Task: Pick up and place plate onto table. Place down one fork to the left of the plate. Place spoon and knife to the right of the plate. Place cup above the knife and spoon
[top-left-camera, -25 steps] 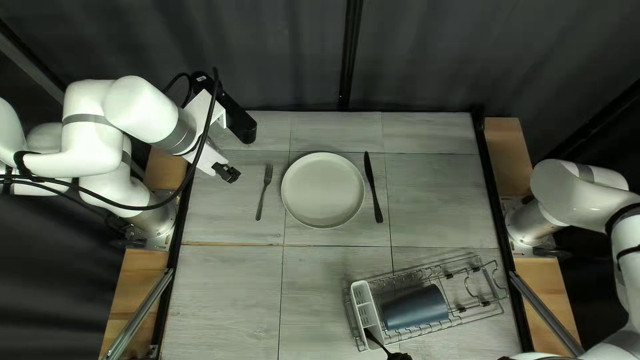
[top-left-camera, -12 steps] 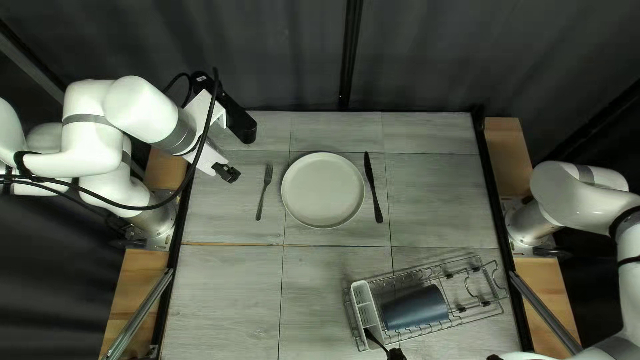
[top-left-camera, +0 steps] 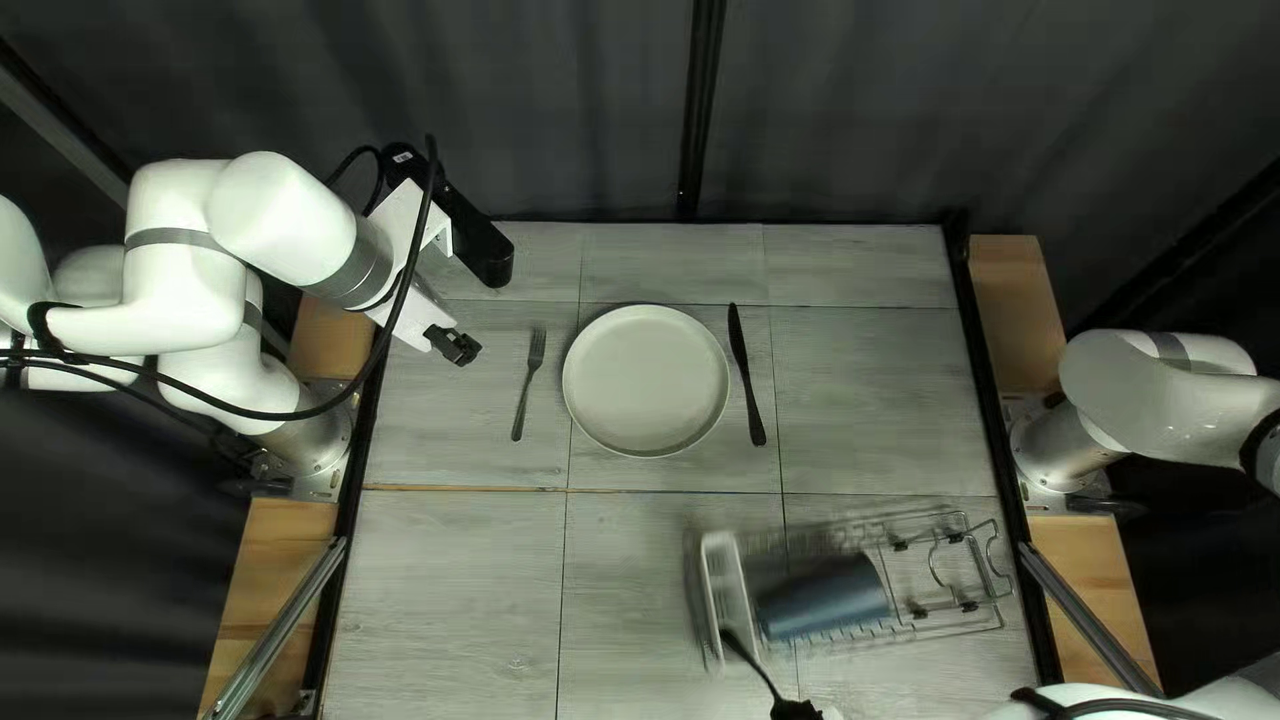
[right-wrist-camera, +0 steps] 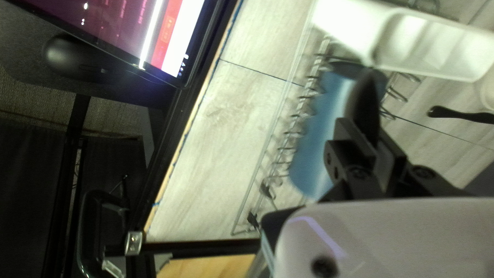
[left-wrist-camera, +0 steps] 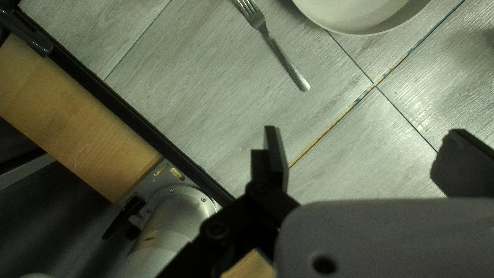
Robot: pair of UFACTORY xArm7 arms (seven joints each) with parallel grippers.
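Pincer on my right arm is clamped on the spoon, one finger to each side of it, with the bowl pointing away from the wrist and over the rack area near the table's near edge. That makes the spoon the piece in hand, out on its way but not yet laid down. Just beyond it in the top left view stands the white cutlery holder, at the end of the wire rack, and the blue cup lies on its side in the rack, so the cup's whole move is left to do. Farther up the table, the other three pieces look finished to me: the knife lies just to the right of the plate, the plate sits flat, and the fork lies to its left, a little apart from the rim. Over by the fork, my left pincer has its fingers wide apart with nothing between them. I'd call the job a bit past half: three pieces set, one being carried, one waiting. The spoon should go down to the right of the knife, and after that I'd want the cup placed beyond the two of them, toward the dark curtain.
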